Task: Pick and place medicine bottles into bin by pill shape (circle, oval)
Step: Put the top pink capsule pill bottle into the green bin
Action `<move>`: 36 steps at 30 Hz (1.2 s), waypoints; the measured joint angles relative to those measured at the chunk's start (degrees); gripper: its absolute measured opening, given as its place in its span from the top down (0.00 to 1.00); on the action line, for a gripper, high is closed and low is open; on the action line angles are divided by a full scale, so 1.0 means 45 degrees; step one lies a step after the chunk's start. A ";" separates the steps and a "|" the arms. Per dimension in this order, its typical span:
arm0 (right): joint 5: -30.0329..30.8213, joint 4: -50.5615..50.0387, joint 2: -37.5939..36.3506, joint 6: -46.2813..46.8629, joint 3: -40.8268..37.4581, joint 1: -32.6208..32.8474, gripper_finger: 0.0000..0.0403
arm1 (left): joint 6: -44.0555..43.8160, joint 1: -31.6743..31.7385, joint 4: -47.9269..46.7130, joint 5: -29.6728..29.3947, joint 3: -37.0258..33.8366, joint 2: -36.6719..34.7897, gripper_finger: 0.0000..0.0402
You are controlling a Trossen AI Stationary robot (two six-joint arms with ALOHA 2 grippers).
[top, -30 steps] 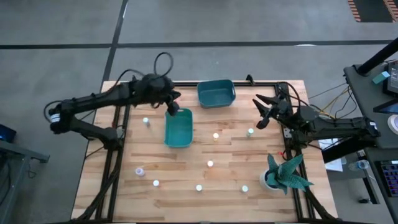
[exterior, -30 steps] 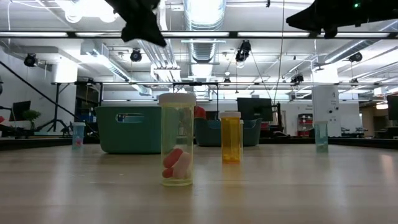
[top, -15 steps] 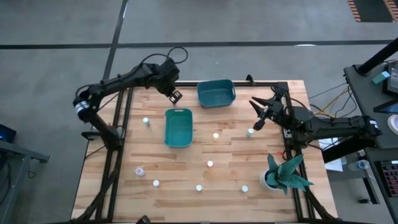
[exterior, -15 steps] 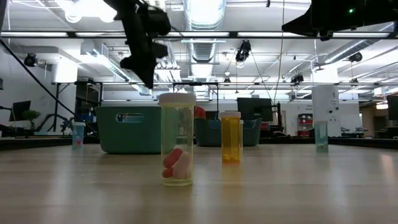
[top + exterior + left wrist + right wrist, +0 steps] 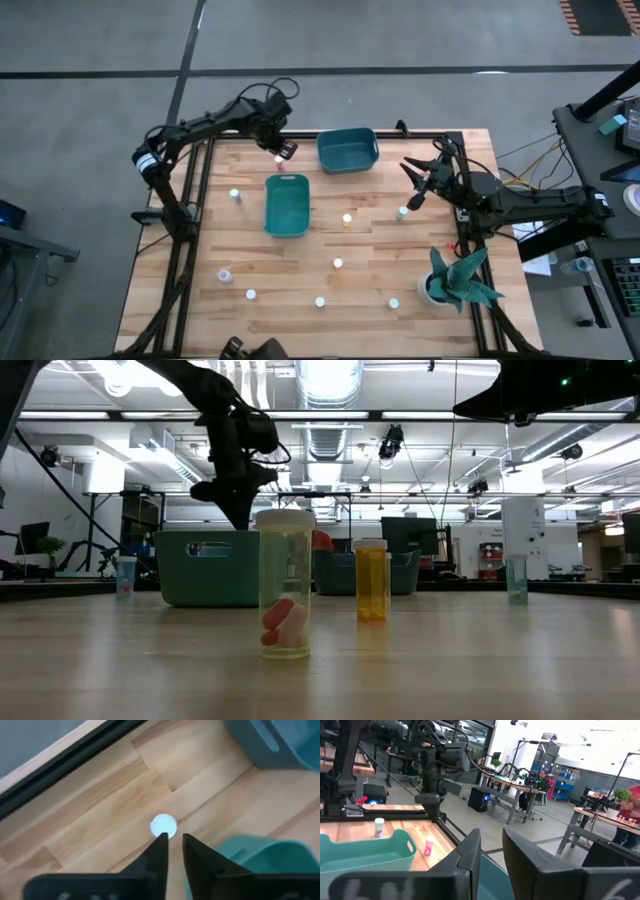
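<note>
Over the far left corner of the table (image 5: 300,250), a pale plank top framed in black rails, the left gripper (image 5: 283,151) hangs with its two flat dark fingers (image 5: 158,851) drawn nearly together, a thin gap between them and nothing held. Just below them a small bottle (image 5: 163,826) stands upright, its round white cap facing up. Two teal plastic bins with rounded corners and smooth walls: the long bin (image 5: 287,204) lies lengthwise toward the near edge, the wider bin (image 5: 348,149) sits at the far edge. Nine bottle caps counted from above, all scattered singly and well apart: one at the left gripper, one left of the long bin (image 5: 234,195), two right of it, five along the near half. From table height, a clear bottle (image 5: 285,584) with white cap stands upright, long axis vertical, pink and white pills at its bottom; an orange bottle (image 5: 371,580) stands upright behind it. Right gripper (image 5: 418,180) hovers at the right side, fingers nearly closed, holding nothing. One potted plant (image 5: 458,277) with spiky teal leaves sits near the right corner.
</note>
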 joint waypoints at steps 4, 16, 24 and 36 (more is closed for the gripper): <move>0.0000 0.0003 -0.0005 -0.0122 -0.0005 0.0000 0.83 | -0.0903 -0.0001 0.0347 -0.0237 0.0000 0.0208 0.73; 0.0000 -0.0031 -0.0005 -0.0243 -0.0010 0.0000 0.83 | -0.1499 -0.0010 0.0333 -0.1139 -0.0156 0.0681 0.53; 0.0000 -0.0035 -0.0005 -0.0243 -0.0010 0.0000 0.84 | -0.1901 -0.0141 0.0953 -0.1161 -0.1065 0.0801 0.53; 0.0000 -0.0045 -0.0005 -0.0256 -0.0015 0.0000 0.84 | -0.2190 -0.0305 0.1568 -0.1156 -0.1538 0.0806 0.53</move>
